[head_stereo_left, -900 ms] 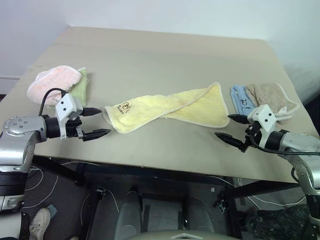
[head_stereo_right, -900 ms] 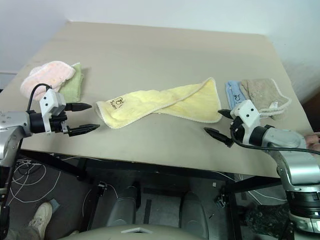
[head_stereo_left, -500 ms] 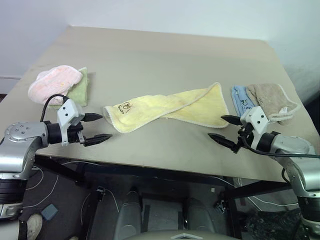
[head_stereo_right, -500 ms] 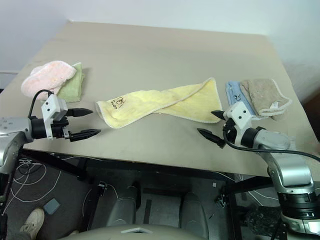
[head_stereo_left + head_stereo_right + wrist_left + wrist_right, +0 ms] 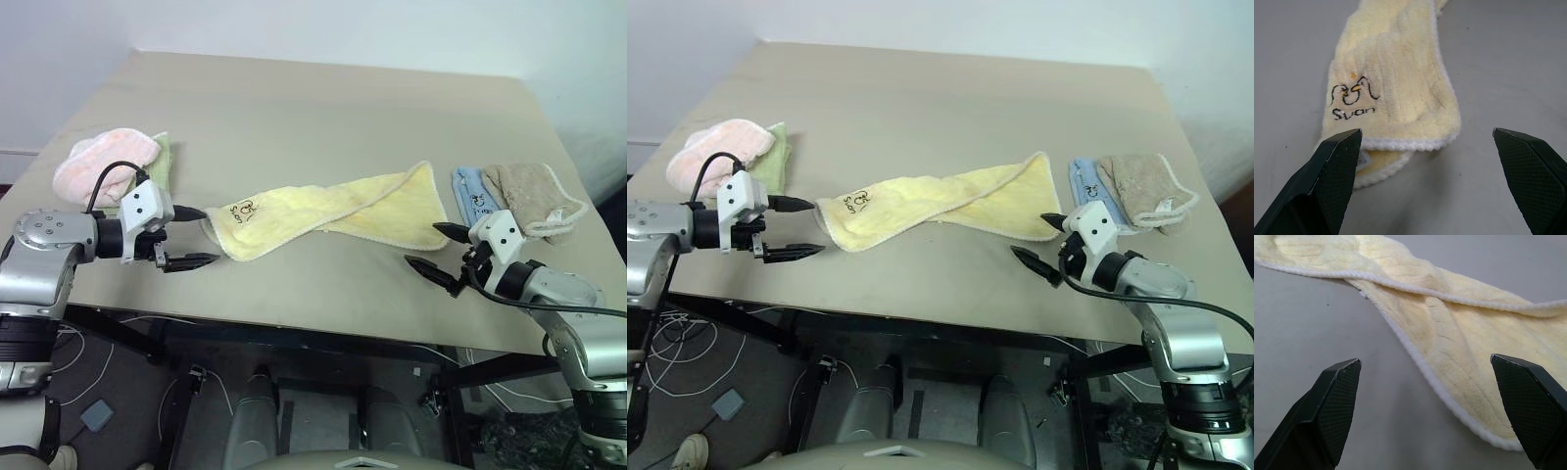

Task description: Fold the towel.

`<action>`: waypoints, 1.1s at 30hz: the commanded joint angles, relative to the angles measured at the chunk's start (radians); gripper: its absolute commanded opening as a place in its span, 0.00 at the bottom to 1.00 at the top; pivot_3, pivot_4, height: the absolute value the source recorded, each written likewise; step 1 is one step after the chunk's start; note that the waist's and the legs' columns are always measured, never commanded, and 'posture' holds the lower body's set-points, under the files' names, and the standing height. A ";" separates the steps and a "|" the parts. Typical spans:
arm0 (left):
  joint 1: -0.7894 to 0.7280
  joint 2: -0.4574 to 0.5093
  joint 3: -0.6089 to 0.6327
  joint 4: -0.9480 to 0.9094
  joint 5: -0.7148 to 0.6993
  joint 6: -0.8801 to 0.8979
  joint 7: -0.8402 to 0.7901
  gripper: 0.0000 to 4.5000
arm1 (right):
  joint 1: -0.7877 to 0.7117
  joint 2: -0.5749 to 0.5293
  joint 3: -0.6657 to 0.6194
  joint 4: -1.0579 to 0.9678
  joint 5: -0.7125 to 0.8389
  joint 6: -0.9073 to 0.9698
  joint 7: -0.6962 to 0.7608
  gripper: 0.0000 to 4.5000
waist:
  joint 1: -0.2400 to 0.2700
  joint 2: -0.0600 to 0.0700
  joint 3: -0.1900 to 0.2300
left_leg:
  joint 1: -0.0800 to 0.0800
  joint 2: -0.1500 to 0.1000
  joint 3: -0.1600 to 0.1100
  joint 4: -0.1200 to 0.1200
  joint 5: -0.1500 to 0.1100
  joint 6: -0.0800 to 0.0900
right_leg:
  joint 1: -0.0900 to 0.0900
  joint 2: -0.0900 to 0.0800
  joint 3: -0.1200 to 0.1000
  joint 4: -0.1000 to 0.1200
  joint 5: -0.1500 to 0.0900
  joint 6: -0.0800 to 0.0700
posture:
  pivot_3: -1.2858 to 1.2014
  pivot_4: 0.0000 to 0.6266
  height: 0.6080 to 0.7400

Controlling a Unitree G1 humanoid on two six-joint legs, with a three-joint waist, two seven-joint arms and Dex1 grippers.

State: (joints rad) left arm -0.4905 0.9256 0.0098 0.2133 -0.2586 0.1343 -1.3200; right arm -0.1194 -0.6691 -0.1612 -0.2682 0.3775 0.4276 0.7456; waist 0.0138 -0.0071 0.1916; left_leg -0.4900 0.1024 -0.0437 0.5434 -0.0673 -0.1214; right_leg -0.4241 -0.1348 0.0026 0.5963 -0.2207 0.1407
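Here, in the head views, the towel [image 5: 328, 212] lies twisted and stretched across the middle of the table [image 5: 323, 108], so each end offers a corner; the left gripper [image 5: 192, 236] hovers just beside the end with the embroidered mark [image 5: 244, 209], the right gripper [image 5: 432, 247] near the wider end, both reaching inward with jaws spread wide and holding nothing. From the left wrist, that marked end sits between the parted fingers [image 5: 1327, 171], untouched. From the right wrist, the towel's stitched edge runs ahead of the open fingers [image 5: 1332, 396], apart from them.
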 commanded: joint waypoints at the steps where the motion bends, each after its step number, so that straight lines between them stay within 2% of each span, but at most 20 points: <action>1: -0.064 0.019 -0.034 0.051 0.051 -0.109 -0.057 1.00 | -0.009 0.014 0.002 -0.040 0.002 -0.016 -0.015 0.99 | 0.000 0.000 0.000 | 0.000 0.000 0.000 0.000 0.000 0.000 | 0.000 0.000 0.000 0.000 0.000 0.000 | 0.52 0.24 0.91; 9: -0.275 -0.048 -0.208 0.299 0.188 -0.357 -0.220 1.00 | 0.013 0.032 0.004 -0.070 -0.005 -0.018 -0.047 0.99 | 0.002 0.000 -0.001 | 0.000 0.000 0.001 0.000 0.000 0.000 | 0.004 0.000 0.000 0.000 0.000 0.000 | 0.52 0.24 0.91; 12: -0.326 -0.090 -0.249 0.384 0.230 -0.445 -0.241 1.00 | 0.016 0.036 0.005 -0.081 -0.004 -0.014 -0.061 0.99 | 0.001 0.000 -0.001 | 0.000 0.000 0.001 0.000 0.000 0.000 | 0.003 0.000 0.000 0.001 0.000 0.000 | 0.52 0.24 0.91; 16: -0.436 -0.156 -0.338 0.571 0.373 -0.661 -0.186 1.00 | 0.044 0.042 -0.003 -0.124 0.003 0.001 -0.083 0.99 | 0.003 0.000 -0.001 | -0.002 0.000 0.001 0.001 0.003 0.003 | 0.002 0.000 0.000 0.001 0.000 0.001 | 0.52 0.24 0.91; 26: -0.580 -0.259 -0.366 0.797 0.432 -0.767 -0.212 1.00 | 0.102 0.063 -0.008 -0.196 0.010 0.026 -0.131 0.99 | 0.014 0.000 -0.001 | -0.003 0.000 0.001 0.002 0.003 0.004 | 0.003 0.000 0.000 0.002 0.000 0.001 | 0.52 0.24 0.91; 29: -0.593 -0.278 -0.361 0.824 0.431 -0.777 -0.215 0.81 | 0.114 0.070 -0.002 -0.220 0.013 0.036 -0.144 1.00 | 0.025 0.000 -0.001 | -0.002 0.000 0.001 0.002 0.003 0.004 | 0.003 0.000 0.000 0.002 0.000 0.001 | 0.52 0.24 0.91; 33: -0.596 -0.288 -0.350 0.838 0.422 -0.788 -0.209 0.52 | 0.122 0.069 -0.008 -0.233 0.018 0.044 -0.148 1.00 | 0.031 0.000 -0.001 | -0.003 0.000 0.001 0.002 0.003 0.004 | 0.004 0.000 0.000 0.002 0.000 0.001 | 0.52 0.24 0.91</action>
State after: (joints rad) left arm -1.0655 0.6405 -0.3581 1.0497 0.1656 -0.6405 -1.5407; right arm -0.0024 -0.6046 -0.1467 -0.4589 0.3782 0.4745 0.6025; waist 0.0450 -0.0071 0.1907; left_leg -0.4928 0.1024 -0.0430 0.5455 -0.0645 -0.1176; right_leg -0.4203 -0.1350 0.0025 0.5980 -0.2203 0.1416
